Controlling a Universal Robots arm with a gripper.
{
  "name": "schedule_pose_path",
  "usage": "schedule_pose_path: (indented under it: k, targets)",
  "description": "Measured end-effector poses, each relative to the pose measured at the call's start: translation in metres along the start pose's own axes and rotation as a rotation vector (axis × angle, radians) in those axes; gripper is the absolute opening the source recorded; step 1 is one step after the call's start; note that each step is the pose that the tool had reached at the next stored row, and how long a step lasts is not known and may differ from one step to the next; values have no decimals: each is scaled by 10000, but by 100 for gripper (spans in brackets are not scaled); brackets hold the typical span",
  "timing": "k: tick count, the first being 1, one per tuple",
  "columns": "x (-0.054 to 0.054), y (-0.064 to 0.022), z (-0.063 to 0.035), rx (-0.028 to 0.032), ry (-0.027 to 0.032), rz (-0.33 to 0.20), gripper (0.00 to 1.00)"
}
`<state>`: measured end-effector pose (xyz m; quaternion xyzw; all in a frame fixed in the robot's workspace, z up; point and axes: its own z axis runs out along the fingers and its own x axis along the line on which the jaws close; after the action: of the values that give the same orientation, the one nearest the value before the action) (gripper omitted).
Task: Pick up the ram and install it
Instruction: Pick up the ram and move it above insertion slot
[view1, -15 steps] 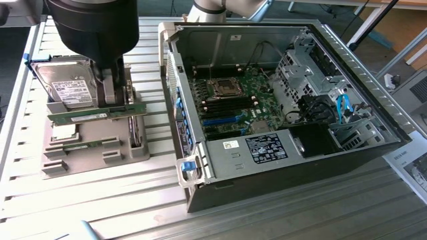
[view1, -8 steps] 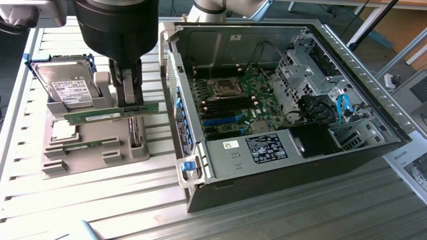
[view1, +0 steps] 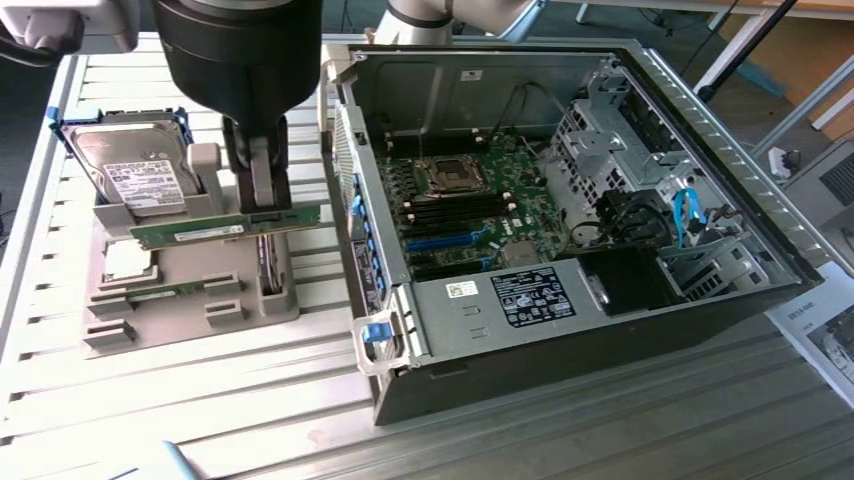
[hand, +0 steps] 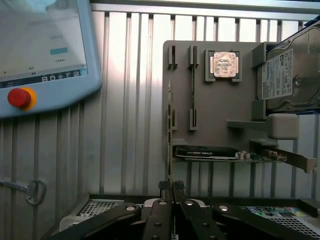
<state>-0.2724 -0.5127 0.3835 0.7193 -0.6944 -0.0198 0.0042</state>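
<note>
Black metal gripper up front, clenching on the ram, a long thin green circuit-board stick. Judging the pick-up done, the install not yet begun. Holding the stick level, clear above the grey plastic parts tray. Eyeing the open black computer case just beside the tray: probably calling for a steady grip and lining the stick's edge up with the black memory slots, further from the tray again.

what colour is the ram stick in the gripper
The ram is green; it shows best in the exterior view.
</note>
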Motion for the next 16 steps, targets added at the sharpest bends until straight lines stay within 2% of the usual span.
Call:
schedule_pose_path:
  k: [7, 12, 16]
  targets:
    - [-2, 1, -79, 1, -1, 0, 12]
    - [0, -4, -81, 0, 0, -1, 12]
    - [21, -79, -84, -2, -1, 0, 12]
